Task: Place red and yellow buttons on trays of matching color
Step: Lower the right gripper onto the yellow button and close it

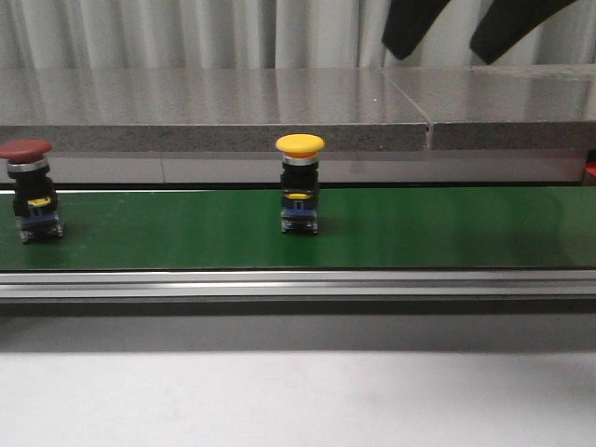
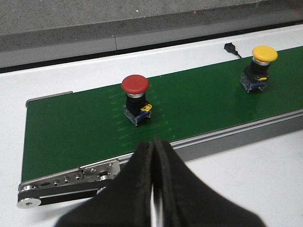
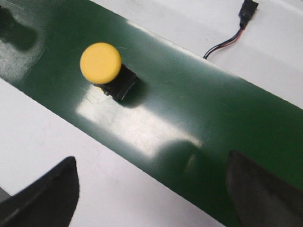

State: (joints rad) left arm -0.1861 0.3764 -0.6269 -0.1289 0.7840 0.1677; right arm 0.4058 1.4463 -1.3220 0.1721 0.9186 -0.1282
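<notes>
A red button [image 1: 28, 186] stands upright at the left end of the green belt [image 1: 447, 228]. A yellow button [image 1: 300, 182] stands upright near the belt's middle. In the left wrist view the red button [image 2: 136, 97] is just beyond my left gripper [image 2: 155, 146], which is shut and empty over the white table in front of the belt. The yellow button [image 2: 258, 66] is farther along the belt. My right gripper [image 3: 151, 161] hangs open above the belt edge, with the yellow button [image 3: 102, 66] off to one side of its gap. Only the edge of a red tray is in view, at the far right behind the belt.
An aluminium rail [image 1: 298, 284] runs along the belt's front, ending in a bolted bracket [image 2: 71, 177]. A grey stone ledge [image 1: 214, 112] rises behind the belt. A small black connector with its cable [image 3: 246, 14] lies on the white surface behind the belt.
</notes>
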